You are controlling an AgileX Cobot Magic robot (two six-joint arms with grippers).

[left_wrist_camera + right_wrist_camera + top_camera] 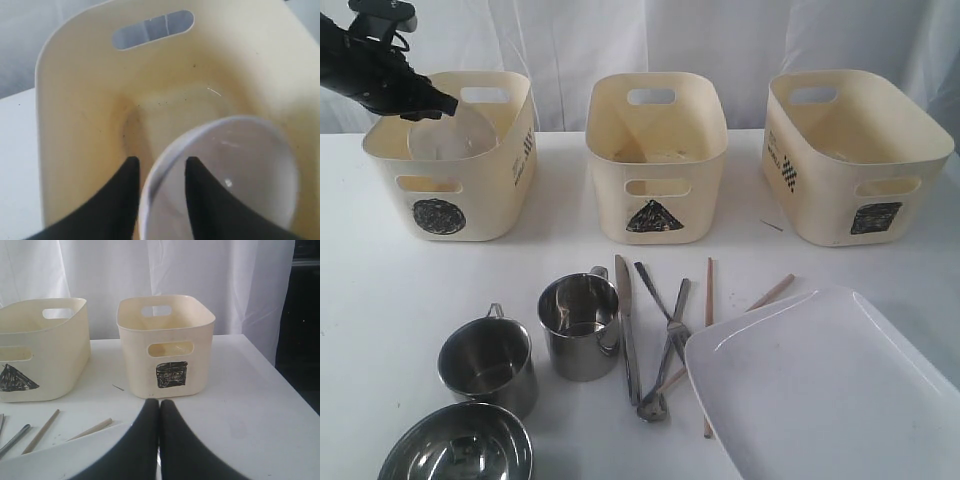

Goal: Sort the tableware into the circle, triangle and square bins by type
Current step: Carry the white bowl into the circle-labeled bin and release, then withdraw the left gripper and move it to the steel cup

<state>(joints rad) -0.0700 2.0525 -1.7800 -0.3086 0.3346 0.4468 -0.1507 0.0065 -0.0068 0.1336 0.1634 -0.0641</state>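
In the outside view, your left fingers hang over the circle bin, at the far left of the worktop. The small white bowl is inside that bin. It is tipped up, not lying flat. The triangle bin and the square bin stand to the right, well apart. In front, the two steel mugs, the steel bowl and the big white plate wait on the worktop.

In the left wrist view, the two black fingers are spread a little, one on each side of the bowl's rim. You can see a gap beside the rim, so I think they are not squeezing it. The bowl is high in the bin, near the top.

This bowl looks light, hard and smooth. It may slip, and it could chip if it drops far. The rim is the best place to hold it, with one finger inside and one outside.

In the right wrist view, your right fingers are pressed tight together and hold nothing. They point at the square bin, just over the near edge of the plate. The plate looks wide and slippery, so I would take it by its raised edge.
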